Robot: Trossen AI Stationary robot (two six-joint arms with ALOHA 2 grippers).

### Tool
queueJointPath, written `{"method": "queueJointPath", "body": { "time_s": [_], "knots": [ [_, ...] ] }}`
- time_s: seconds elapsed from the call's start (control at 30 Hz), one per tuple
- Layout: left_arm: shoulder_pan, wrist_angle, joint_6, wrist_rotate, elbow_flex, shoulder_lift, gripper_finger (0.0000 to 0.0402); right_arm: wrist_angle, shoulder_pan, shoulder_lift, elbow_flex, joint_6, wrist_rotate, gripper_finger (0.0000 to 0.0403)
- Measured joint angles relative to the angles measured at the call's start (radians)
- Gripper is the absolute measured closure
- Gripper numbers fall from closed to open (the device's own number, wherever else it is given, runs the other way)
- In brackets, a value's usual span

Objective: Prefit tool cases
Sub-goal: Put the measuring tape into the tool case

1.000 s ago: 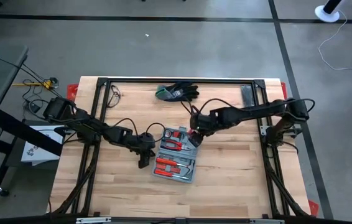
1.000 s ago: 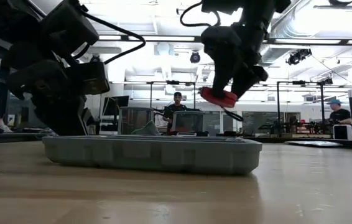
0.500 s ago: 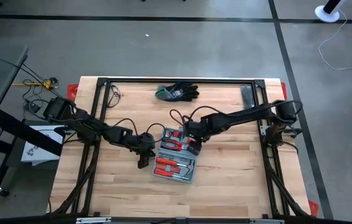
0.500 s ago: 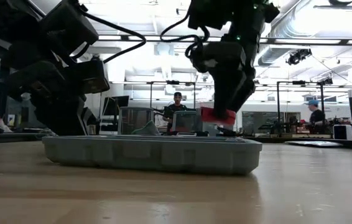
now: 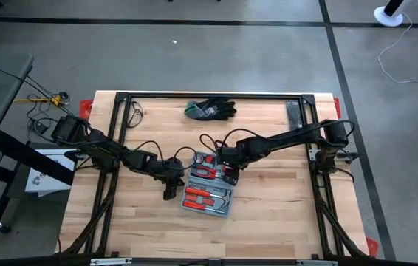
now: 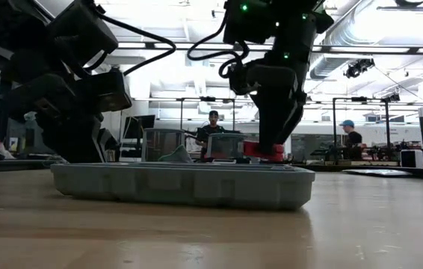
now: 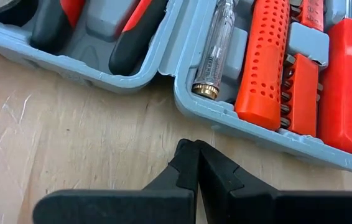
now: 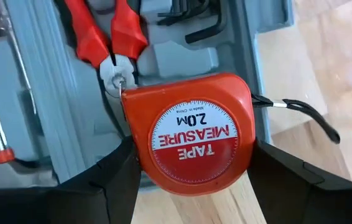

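Grey-blue plastic: the tool case (image 5: 209,184) is seen lying open near the middle of the wooden table (image 5: 268,214), both halves flat, with red-and-black tools seated in its moulded recesses.
Right gripper: the right gripper (image 5: 229,171) is lowered over the case's far half; its fingers (image 8: 288,186) are clamped on either side of a round red tape measure (image 8: 191,134), which is held just above the recesses at the case's edge.
Tape measure detail: a white-and-red label reading "TAPE MEASURE 2.0M" is shown, and a dark wrist loop (image 8: 303,115) trails off it over the bare wood.
Left gripper: the left gripper (image 5: 169,190) is set on the table just beside the case's left edge, fingers (image 7: 188,171) pressed together with nothing between them.
Inside the case: red-handled pliers (image 8: 104,37), dark hex keys (image 8: 201,18), an orange perforated handle (image 7: 263,59), a clear-handled tester screwdriver (image 7: 213,53) and a red screwdriver handle (image 7: 350,74) are seen.
Surroundings: black-and-green gloves (image 5: 210,109) are left at the far edge, a dark flat bar (image 5: 294,113) lies near the far right corner, and the table is ringed by a black frame (image 5: 209,96).
Obstruction: in the low view the case's front wall (image 6: 181,185) hides its contents, and the right arm blocks part of the room.
Background: people (image 6: 213,123) are seen at benches well behind the table.
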State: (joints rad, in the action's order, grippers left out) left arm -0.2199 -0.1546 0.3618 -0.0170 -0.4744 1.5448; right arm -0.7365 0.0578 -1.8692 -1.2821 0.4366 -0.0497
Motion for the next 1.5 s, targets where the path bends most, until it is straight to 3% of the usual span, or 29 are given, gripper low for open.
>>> {"method": "queueJointPath", "body": {
  "time_s": [1.03,1.2,1.5],
  "knots": [
    [0.0,0.0,0.002,0.002,0.0,0.0,0.0401,0.038,-0.005,-0.064,0.0,0.027,-0.002,0.0156],
    [0.0,0.0,0.001,0.002,0.0,0.0,0.0401,0.035,-0.005,-0.063,0.0,0.071,0.001,0.0111],
    [0.0,0.0,-0.01,0.002,0.0,0.0,0.0401,0.017,-0.005,-0.062,-0.029,0.068,0.005,0.0101]
  ]
}}
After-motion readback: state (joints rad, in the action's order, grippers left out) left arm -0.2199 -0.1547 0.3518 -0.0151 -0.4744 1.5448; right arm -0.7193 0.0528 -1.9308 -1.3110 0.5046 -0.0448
